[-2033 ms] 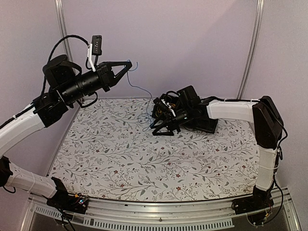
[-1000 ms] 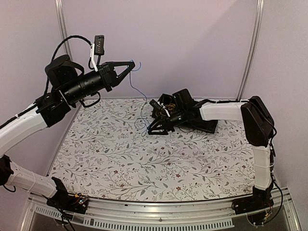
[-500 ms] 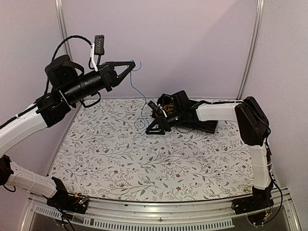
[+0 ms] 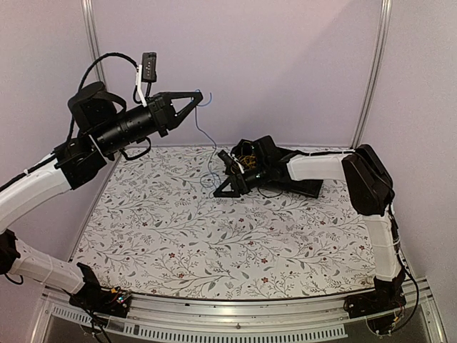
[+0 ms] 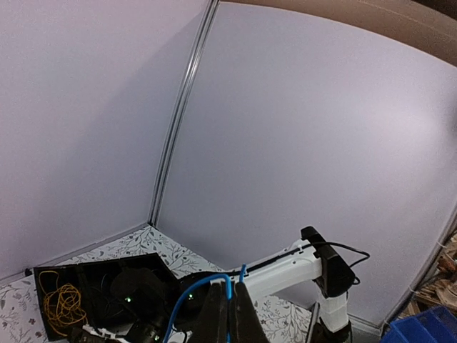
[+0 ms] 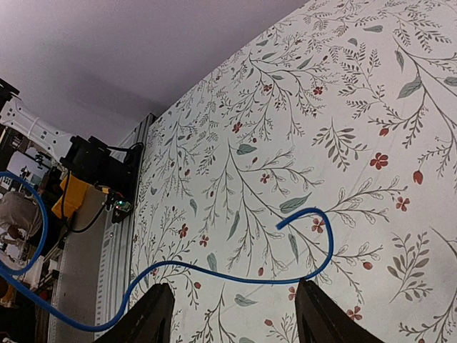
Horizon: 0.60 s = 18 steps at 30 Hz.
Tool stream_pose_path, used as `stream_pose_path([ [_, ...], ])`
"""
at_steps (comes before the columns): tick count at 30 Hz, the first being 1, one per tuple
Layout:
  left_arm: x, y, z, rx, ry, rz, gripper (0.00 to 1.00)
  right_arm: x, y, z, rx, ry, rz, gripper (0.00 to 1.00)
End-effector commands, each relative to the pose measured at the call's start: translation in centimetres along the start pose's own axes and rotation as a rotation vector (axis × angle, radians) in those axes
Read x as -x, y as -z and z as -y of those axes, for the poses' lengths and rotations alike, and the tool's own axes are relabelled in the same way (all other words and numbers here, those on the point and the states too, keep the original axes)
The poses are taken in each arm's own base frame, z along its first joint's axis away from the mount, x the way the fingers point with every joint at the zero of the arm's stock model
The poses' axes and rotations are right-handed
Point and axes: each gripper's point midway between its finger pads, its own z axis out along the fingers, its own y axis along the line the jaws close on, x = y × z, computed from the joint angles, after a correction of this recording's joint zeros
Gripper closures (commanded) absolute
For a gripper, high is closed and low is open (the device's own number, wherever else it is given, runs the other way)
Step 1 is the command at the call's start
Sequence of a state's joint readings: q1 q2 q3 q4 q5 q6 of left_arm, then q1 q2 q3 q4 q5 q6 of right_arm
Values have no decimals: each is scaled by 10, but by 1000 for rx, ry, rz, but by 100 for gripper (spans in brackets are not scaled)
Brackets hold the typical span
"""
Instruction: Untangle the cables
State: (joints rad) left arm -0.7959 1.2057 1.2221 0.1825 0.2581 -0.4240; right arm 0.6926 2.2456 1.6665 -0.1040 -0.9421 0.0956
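My left gripper (image 4: 198, 94) is raised high at the back left, shut on a thin blue cable (image 4: 198, 120). The cable hangs from it in the air above the table. In the left wrist view the blue cable (image 5: 191, 294) loops over the closed fingertips of the gripper (image 5: 230, 300). My right gripper (image 4: 220, 191) is low over the table left of the black tray (image 4: 308, 188), open. Its wrist view shows the blue cable's free end (image 6: 235, 266) hanging curved above the cloth just ahead of the spread gripper (image 6: 232, 321), untouched. Yellow-orange cables (image 5: 61, 304) lie in the tray (image 5: 100, 271).
A floral cloth (image 4: 214, 243) covers the table, with purple walls at the back and sides. The metal front rail (image 4: 235, 321) runs along the near edge. The right arm (image 5: 300, 268) stretches out over the tray.
The right gripper has slid a little left, away from the tray and toward the cable's lower end. The left gripper shifted slightly, then held the blue cable still.
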Motion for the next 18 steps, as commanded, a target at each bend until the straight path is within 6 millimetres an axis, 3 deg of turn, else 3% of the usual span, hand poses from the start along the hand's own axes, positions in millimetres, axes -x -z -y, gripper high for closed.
stream_pose_path([
  [1,11,-2,11,-29,3,32,100,7,-2,-10,97,-13,17,38],
  [3,11,-3,12,-32,7,33,100,8,-2,-9,94,-25,25,39],
  [8,17,-2,18,-47,4,46,100,6,1,21,-25,-89,34,40],
  [18,15,-6,20,-51,8,41,100,-9,-7,43,-63,-170,10,40],
])
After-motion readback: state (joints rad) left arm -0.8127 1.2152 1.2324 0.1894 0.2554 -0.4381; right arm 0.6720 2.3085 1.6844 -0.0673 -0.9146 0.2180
